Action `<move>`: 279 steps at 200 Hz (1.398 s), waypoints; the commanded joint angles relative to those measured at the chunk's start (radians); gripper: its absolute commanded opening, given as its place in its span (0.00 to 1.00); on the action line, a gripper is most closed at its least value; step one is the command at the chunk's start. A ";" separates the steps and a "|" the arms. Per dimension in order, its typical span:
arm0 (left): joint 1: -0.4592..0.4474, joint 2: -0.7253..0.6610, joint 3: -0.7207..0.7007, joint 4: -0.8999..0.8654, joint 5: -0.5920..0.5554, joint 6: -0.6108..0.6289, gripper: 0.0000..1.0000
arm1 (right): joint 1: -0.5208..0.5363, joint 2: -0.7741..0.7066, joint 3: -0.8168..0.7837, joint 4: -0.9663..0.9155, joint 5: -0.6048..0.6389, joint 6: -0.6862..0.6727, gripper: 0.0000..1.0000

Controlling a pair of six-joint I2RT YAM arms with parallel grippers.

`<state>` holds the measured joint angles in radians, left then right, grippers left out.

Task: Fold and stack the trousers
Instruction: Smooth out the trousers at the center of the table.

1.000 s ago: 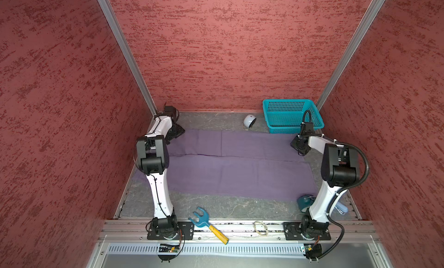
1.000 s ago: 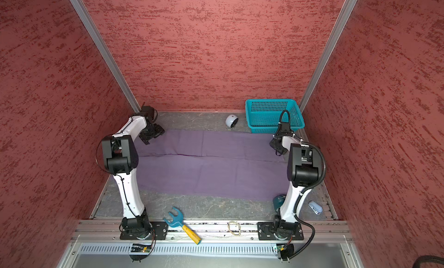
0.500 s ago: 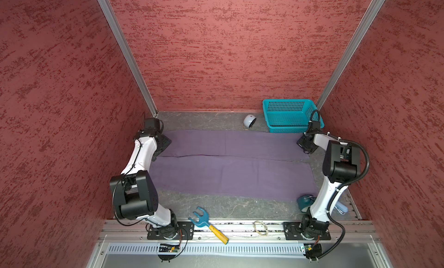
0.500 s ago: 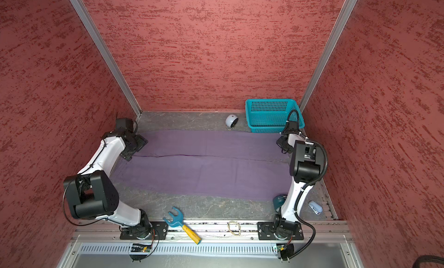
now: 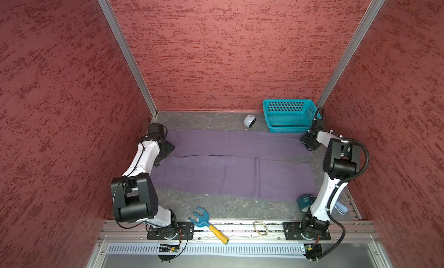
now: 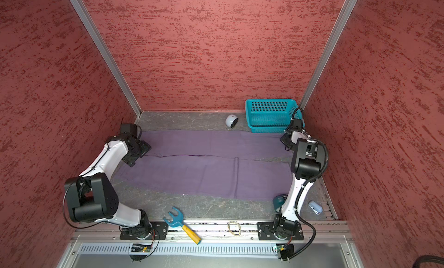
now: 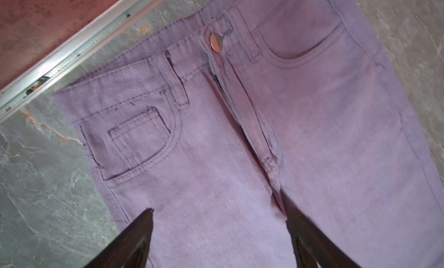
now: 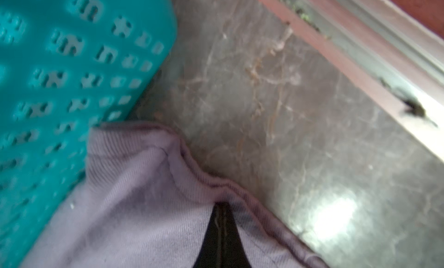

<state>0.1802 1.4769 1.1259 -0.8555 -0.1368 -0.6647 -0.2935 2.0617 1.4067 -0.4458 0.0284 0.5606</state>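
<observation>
The muted purple trousers (image 5: 230,168) (image 6: 204,168) lie spread flat across the table, waist at the left and leg hems at the right. My left gripper (image 5: 165,151) (image 7: 217,211) hovers open over the waist end. The left wrist view shows the button, fly and pockets of the trousers (image 7: 240,146) between and beyond its spread fingers. My right gripper (image 5: 308,144) (image 8: 222,204) is low at the far leg's hem beside the basket. It is shut, pinching a raised pucker of the trousers (image 8: 134,206).
A teal basket (image 5: 288,115) (image 8: 60,74) stands at the back right, touching the far hem. A white round object (image 5: 249,121) sits beside it. A blue toy fork (image 5: 207,224) and a rubber band (image 5: 260,228) lie on the front rail. Small blue items (image 5: 304,201) flank the right arm's base.
My right gripper has closed on the far leg's hem after shifting toward the back right corner. The left arm's elbow has swung down toward the front, its gripper staying open over the waist.
</observation>
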 commanded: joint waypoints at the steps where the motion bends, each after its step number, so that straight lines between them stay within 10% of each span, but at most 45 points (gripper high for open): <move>1: -0.036 -0.056 -0.013 -0.026 0.013 0.012 0.88 | -0.004 -0.107 -0.074 -0.024 -0.014 -0.016 0.00; 49: -0.341 -0.095 -0.017 0.003 0.084 0.092 0.62 | 0.003 -0.374 -0.227 -0.006 -0.034 -0.009 0.00; 125: -0.832 0.072 -0.060 0.117 0.163 0.044 0.64 | 0.036 -0.345 -0.248 -0.004 -0.098 -0.030 0.06; 202: -1.003 0.276 -0.038 0.009 0.028 0.008 0.59 | 0.036 -0.249 -0.219 0.018 -0.129 -0.027 0.06; 279: -1.130 0.256 -0.186 -0.023 0.207 -0.050 0.60 | 0.036 -0.122 -0.150 0.036 -0.131 -0.010 0.06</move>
<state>-0.8967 1.7382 1.0321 -0.8116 -0.0406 -0.6746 -0.2588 1.8946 1.2171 -0.4362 -0.1028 0.5388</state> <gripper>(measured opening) 0.602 0.059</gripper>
